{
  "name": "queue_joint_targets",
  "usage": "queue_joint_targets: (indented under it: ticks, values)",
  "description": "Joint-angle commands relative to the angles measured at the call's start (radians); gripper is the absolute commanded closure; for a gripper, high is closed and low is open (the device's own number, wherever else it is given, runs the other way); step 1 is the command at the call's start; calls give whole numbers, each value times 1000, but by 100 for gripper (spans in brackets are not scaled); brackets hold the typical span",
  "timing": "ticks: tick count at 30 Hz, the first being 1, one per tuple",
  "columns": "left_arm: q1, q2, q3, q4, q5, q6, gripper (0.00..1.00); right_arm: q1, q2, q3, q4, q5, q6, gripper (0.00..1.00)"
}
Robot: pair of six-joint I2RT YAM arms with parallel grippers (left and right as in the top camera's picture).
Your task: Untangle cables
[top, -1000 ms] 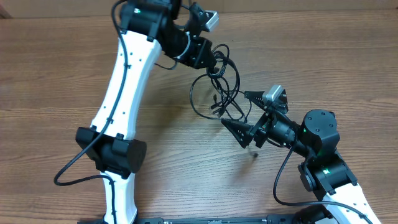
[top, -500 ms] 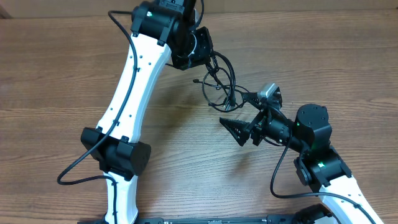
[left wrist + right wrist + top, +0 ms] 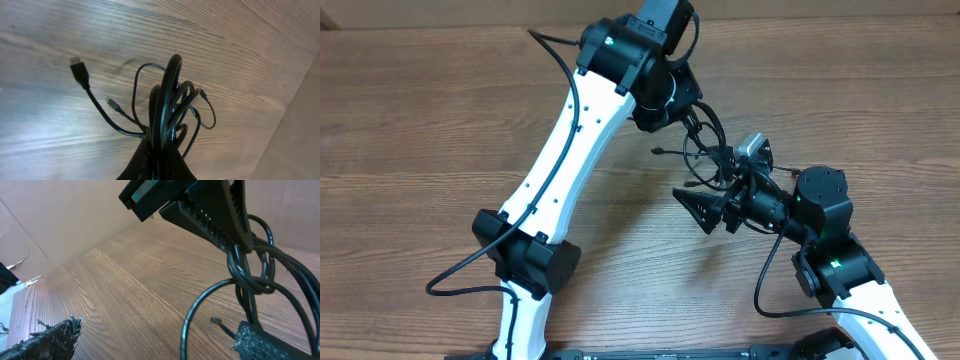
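A tangle of black cables hangs from my left gripper, which is shut on the bundle and holds it above the table. In the left wrist view the bundle rises from the closed fingers, with a USB plug and a smaller plug dangling free. My right gripper is open just below and to the right of the tangle. In the right wrist view a cable loop hangs between its spread fingers, not gripped, and the left gripper shows above.
The wooden table stretches out to the left and front. A cardboard wall stands behind the table. Both arms' own cables run down near their bases.
My left arm has carried the cable bundle rightward, closer to the right gripper. The right gripper is roughly where it was and stays open.
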Motion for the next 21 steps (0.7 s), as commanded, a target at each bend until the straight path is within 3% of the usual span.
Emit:
queue_joint_targets:
  ticks: [1,4,7,9,13,14,15,21]
  values:
    - [-21,-8,16,3,-15,-130,96,-3,-2,-4,-5,24,-1,0]
    - [-32,-8,16,1,9,-143,96,-3,-2,-4,-32,77,-1,0]
    - [-37,-8,16,0,20,-142,96,-3,-1,-4,-53,114,-1,11]
    - [-39,-8,16,-4,22,-141,96,-3,6,-4,-58,131,-1,26]
    - [-39,-8,16,-8,37,-137,96,-3,43,-4,-58,131,-1,69]
    - [-39,-8,16,-12,36,-137,96,-3,68,-4,-57,131,-1,89]
    - [-39,-8,16,-12,35,-137,96,-3,81,-4,-57,130,-1,96]
    - [-37,-8,16,-12,-5,-138,96,-3,95,-4,-18,60,11,96]
